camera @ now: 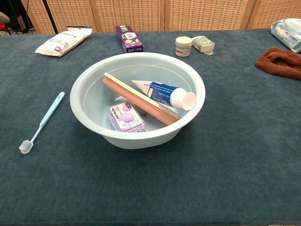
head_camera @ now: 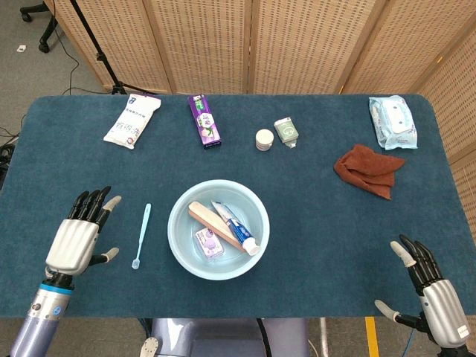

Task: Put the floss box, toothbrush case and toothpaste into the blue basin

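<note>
Left hand (head_camera: 74, 239) and right hand (head_camera: 435, 294) hover open, empty, well clear of the blue basin (head_camera: 259, 208). Floss box (camera: 124, 116), toothbrush case (camera: 141, 100) and toothpaste (camera: 164, 93) lie inside. Risk: a returning hand could knock the basin's rim.

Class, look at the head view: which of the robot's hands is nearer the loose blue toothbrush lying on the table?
Left. The left hand hovers open just beside the toothbrush, on its outer side. The right hand is at the table's opposite near corner, beyond the blue basin.
</note>
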Robot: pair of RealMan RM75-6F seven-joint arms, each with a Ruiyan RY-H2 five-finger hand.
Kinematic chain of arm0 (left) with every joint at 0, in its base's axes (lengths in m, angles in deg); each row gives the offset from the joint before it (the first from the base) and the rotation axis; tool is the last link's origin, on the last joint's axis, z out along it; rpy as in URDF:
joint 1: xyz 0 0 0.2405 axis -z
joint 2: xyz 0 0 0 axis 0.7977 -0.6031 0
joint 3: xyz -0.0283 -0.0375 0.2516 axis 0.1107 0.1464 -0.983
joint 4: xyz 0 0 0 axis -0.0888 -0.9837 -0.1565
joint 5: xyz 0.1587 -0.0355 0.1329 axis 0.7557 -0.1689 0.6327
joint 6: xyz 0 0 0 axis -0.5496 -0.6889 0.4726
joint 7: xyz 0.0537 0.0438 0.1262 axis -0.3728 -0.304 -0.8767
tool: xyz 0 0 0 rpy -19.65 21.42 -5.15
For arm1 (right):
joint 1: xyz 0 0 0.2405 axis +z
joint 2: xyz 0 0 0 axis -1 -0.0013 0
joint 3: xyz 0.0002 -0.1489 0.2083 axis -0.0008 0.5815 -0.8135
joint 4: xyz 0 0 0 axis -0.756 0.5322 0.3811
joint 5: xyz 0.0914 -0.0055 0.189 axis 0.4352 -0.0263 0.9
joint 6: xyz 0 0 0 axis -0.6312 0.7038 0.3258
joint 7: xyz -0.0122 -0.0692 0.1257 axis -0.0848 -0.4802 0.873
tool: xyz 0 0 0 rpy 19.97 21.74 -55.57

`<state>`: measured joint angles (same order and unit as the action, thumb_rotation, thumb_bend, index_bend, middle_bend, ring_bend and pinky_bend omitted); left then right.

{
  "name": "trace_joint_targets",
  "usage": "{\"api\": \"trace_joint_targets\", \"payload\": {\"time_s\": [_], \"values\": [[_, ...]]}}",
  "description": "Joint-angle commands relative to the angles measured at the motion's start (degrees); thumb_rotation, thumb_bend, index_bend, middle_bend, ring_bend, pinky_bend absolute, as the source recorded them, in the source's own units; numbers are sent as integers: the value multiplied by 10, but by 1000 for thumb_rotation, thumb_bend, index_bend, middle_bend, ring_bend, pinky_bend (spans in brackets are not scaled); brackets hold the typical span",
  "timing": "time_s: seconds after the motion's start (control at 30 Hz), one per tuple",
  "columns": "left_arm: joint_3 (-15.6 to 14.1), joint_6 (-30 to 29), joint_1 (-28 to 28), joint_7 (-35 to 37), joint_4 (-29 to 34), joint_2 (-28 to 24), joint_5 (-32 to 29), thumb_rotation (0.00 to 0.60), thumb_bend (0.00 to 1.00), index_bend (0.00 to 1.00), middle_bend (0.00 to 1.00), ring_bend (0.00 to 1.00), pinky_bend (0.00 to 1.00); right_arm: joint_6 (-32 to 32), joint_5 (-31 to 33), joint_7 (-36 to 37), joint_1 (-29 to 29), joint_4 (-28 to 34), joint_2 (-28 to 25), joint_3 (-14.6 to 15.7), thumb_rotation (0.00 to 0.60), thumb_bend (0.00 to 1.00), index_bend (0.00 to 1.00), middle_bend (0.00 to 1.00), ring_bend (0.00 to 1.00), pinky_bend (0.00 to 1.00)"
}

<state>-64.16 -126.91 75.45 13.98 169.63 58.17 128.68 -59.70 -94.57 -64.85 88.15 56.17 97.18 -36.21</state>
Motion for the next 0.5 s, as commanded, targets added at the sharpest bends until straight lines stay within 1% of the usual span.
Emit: {"api": "trace_joint_targets", "payload": {"time_s": [0.03,0.27,0.37,0.5], "values": [[-19,-29,-38,5,-21,21,19,600,1,0,0,0,40,2,-4,-7,0,2,1,2,600,105,0,0,0,0],[-24,-49,-74,7,-44,44,35,600,10,0,0,0,40,7,-5,-19,0,5,2,3,600,105,0,0,0,0],[-30,-48,-88,10,-58,57,39,600,15,0,0,0,40,9,-5,-22,1,5,3,4,600,105,0,0,0,0],[-25,-40,-94,6,-72,68,47,600,23,0,0,0,39,13,-4,-24,2,6,4,4,600,105,0,0,0,0]]}}
